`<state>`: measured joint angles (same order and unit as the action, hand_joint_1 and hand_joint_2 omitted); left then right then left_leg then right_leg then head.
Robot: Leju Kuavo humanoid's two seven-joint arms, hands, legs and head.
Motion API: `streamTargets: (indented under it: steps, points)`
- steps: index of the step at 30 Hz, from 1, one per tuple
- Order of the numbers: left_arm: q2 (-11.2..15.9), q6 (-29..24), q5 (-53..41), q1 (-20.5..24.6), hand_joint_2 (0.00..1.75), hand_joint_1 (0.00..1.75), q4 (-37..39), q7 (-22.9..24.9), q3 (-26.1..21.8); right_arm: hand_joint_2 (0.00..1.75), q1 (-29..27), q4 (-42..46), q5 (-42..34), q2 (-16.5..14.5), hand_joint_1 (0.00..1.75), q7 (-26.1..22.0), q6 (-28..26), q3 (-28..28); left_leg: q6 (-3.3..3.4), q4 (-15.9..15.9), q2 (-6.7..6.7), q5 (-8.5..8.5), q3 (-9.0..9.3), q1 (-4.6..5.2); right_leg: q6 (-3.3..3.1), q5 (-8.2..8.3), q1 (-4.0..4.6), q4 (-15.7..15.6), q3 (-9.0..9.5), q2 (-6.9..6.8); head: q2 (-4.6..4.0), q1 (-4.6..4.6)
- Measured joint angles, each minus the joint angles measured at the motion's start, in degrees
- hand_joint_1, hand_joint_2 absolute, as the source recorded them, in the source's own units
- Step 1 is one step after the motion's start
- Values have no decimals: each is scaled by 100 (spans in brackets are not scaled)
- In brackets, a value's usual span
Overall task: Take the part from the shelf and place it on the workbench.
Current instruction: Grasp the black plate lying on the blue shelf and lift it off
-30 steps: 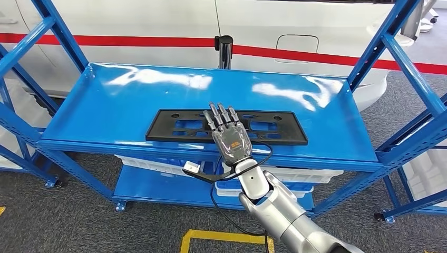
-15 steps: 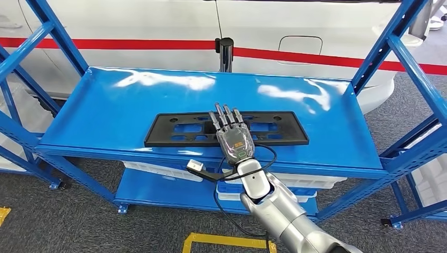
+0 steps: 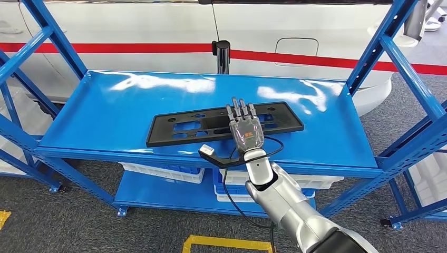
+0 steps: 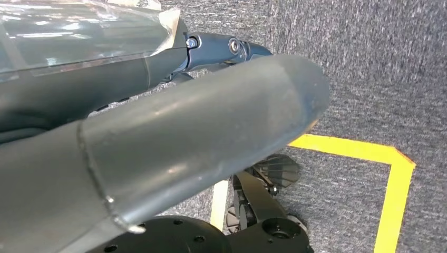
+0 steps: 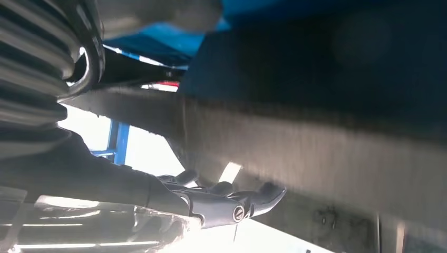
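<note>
Right robot hand, fingers together, gripping the black part (white bins beneath the shelf).

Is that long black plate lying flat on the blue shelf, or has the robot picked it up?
Picked up. The black part is tilted up off the shelf top; the right hand grips it, fingers extended.

The long black perforated part is held tilted and slightly skewed over the blue shelf.

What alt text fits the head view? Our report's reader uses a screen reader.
The robot's right hand, fingers extended, grips a long black part held skewed over a blue shelf. A white car stands behind a red barrier tape.
</note>
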<state>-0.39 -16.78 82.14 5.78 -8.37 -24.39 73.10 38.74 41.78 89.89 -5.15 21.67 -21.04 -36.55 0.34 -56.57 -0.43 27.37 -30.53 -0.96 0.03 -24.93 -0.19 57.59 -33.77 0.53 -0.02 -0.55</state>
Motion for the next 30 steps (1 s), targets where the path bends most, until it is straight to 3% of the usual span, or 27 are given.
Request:
streamTargets:
  steps: [12, 21, 25, 30]
  points:
    - [-1, -95, 7, 5, 0, 0, 0, 46, 84, 175, -94, -98, 1, -48, 164, -244, -150, 45, -1, -7, 1, -3, 5, 22, 4, 4, -24, 0, -5, 1, 0, -1]
    - [-2, -113, 37, 5, 0, 0, 0, 21, 91, 175, -223, -2, -24, -66, 175, -427, -412, 58, 1, -6, 1, 0, -3, 22, 4, 3, -23, 0, -10, 1, 0, 0]
    - [-5, -135, 42, 4, 0, 0, 0, 25, 113, 175, -390, 209, -448, -81, 175, -944, -782, 180, 1, -6, 1, 0, -7, 22, 4, 3, -24, 0, -13, 0, 0, 0]
    - [-21, -190, 42, 4, 0, 0, 0, 38, 137, 175, -561, 817, -1728, -123, 175, -2009, -1307, 452, 1, -6, 0, -1, -12, 22, 4, 3, -24, 0, -20, 0, 0, -1]
